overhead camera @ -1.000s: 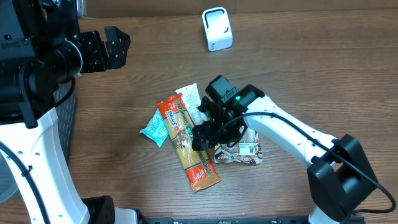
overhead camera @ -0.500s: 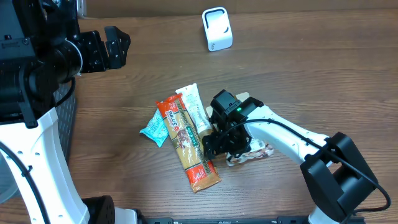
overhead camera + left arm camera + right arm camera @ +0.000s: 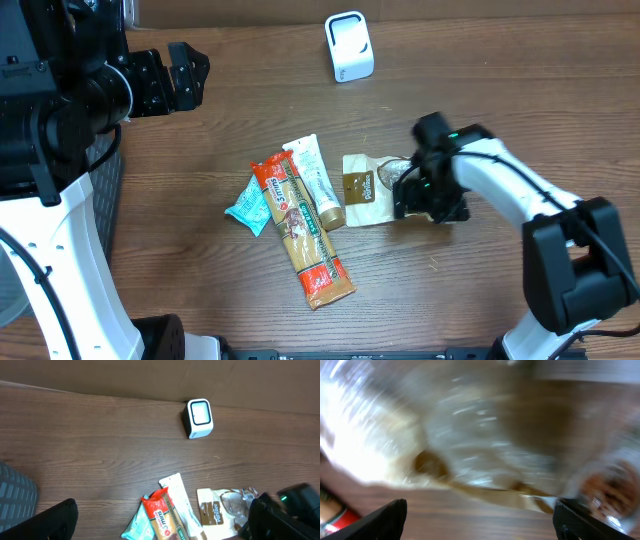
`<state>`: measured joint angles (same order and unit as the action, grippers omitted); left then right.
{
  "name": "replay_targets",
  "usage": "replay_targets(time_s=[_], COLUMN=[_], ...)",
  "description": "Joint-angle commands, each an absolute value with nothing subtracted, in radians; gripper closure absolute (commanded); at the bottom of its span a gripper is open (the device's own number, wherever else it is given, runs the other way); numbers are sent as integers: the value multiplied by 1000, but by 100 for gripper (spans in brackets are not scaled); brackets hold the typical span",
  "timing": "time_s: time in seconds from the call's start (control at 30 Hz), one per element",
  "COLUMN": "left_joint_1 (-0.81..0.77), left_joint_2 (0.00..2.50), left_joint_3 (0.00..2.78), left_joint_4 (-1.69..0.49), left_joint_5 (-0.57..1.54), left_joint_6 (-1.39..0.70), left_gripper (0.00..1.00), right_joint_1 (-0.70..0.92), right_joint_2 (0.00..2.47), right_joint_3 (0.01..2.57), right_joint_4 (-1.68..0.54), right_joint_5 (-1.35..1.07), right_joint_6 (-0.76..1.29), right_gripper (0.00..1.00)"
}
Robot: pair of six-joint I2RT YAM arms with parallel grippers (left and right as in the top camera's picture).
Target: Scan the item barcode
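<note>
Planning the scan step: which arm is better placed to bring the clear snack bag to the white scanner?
Right. The right gripper is at the snack bag, jaws wide over it. The left gripper hangs open far off to the left, away from the bag and no nearer the scanner.

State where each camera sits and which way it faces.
Overhead: above the table, looking straight down; left arm and right arm show.
Left wrist: raised at the left, facing across toward the scanner; own fingers in both lower corners.
Right wrist: close on the clear bag, blurred; own fingertips in both lower corners.
Overhead and left wrist share scanner and clear bag.
</note>
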<state>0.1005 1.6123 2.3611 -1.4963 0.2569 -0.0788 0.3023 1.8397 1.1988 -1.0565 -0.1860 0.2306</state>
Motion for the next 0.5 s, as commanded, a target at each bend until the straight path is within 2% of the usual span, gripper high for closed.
replay_targets(time_s=[0.0, 0.27, 0.47], left_joint_1=[111, 111, 111], left_joint_2=[1618, 1618, 1618], left_joint_3=[2376, 2376, 2376], left_joint_4=[-1496, -1496, -1496], left_joint_5=[252, 252, 252], left_joint_6=[-75, -75, -75], left_gripper=[1, 0, 1], right_joint_1=[205, 57, 80], right_joint_2=[1844, 1833, 1786], right_joint_3=[1243, 1265, 1264], right_joint_4=[-1031, -960, -958], right_joint_5=[-175, -549, -551], right_joint_6=[201, 218, 409], right_gripper=[5, 5, 7])
